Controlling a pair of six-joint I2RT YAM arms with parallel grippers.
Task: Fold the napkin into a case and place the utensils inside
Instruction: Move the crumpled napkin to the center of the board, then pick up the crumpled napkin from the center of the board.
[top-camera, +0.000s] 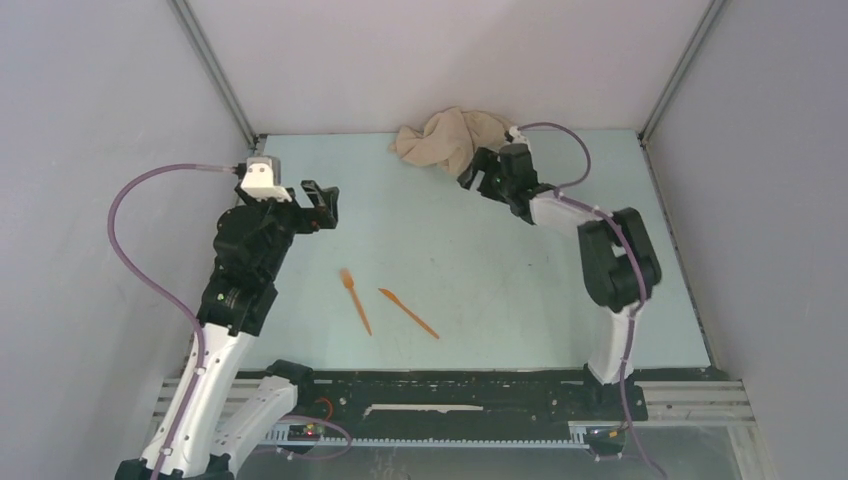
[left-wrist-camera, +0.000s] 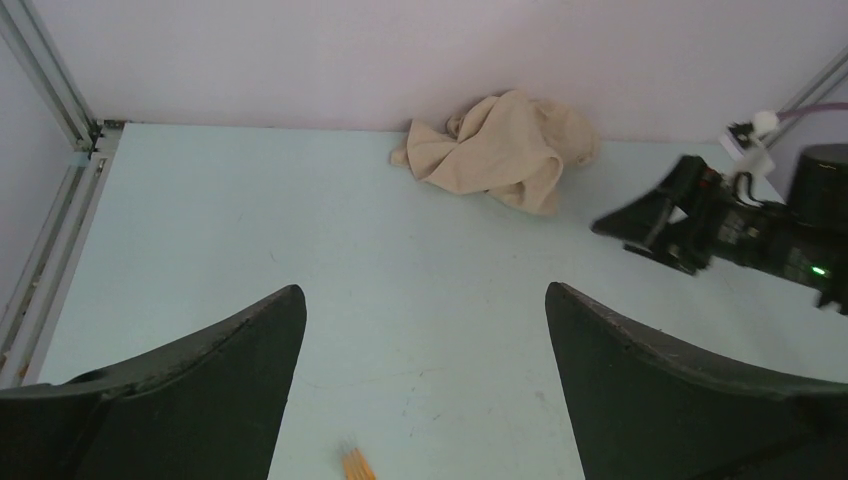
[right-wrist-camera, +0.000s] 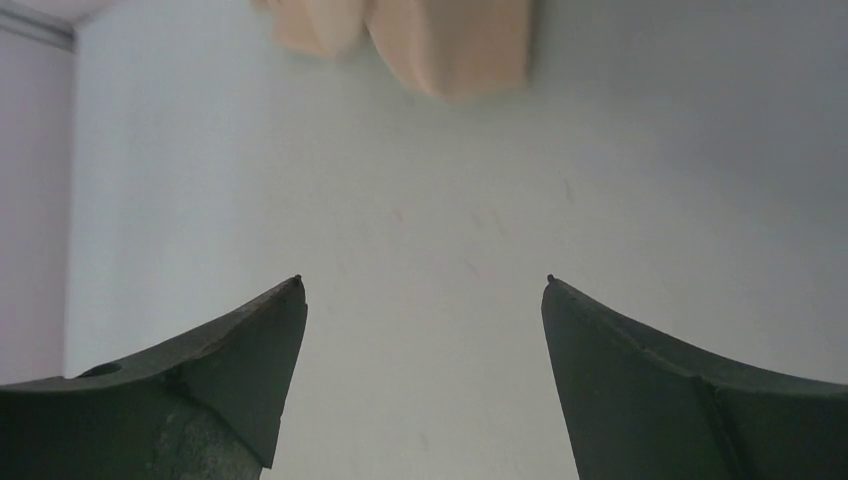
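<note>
Beige napkin (top-camera: 447, 140) crumpled at far wall, beside gaping right gripper (top-camera: 470, 178). Orange fork (top-camera: 355, 300), knife (top-camera: 408, 312) whole only from above. Left gripper (top-camera: 325, 205) gaping too.

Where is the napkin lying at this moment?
In the top view the napkin lies crumpled at the far edge of the table, right of centre, just ahead of the open right gripper and well away from the utensils near the front.

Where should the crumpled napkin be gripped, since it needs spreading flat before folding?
Pinch the napkin by the lobe jutting toward the right tool, approaching low from the near side; the heap is bunched by the back wall, so that lobe looks freest.
</note>
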